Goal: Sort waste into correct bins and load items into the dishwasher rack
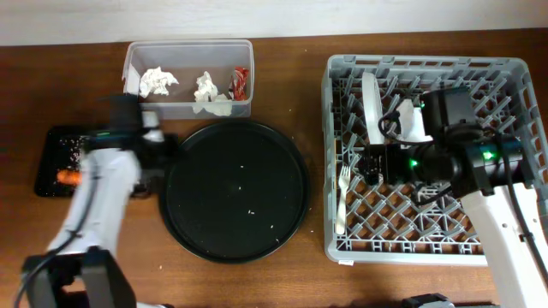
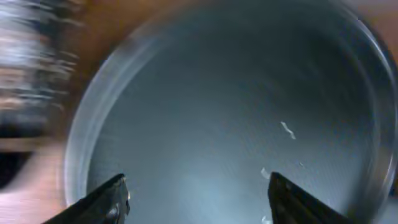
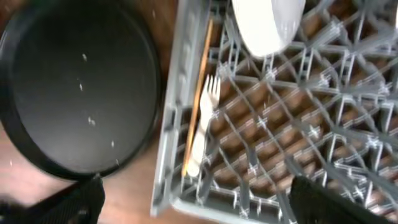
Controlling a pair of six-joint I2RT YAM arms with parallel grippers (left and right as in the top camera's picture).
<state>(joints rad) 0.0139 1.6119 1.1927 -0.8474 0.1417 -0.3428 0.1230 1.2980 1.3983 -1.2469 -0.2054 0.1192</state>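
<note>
Lying in rack [image 3: 173, 106], pale fork [image 3: 202, 127], ahead of right jaws

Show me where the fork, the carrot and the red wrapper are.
pale fork [image 3: 202, 127], right wrist view, on its handle just below the tines.
orange carrot [image 1: 67, 177], overhead view, middle of the part that shows.
red wrapper [image 1: 241, 81], overhead view, its centre.

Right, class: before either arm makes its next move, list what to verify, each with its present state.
1. Left gripper open and empty: ok.
2. Right gripper open and empty: ok.
3. Fork lying in the rack: ok.
4. Tissues and red wrapper in the clear tub: ok.
5. Round black tray free of scraps: not ok, white crumbs on it.
6. White dish seated securely: cannot tell, the right arm partly hides it.
</note>
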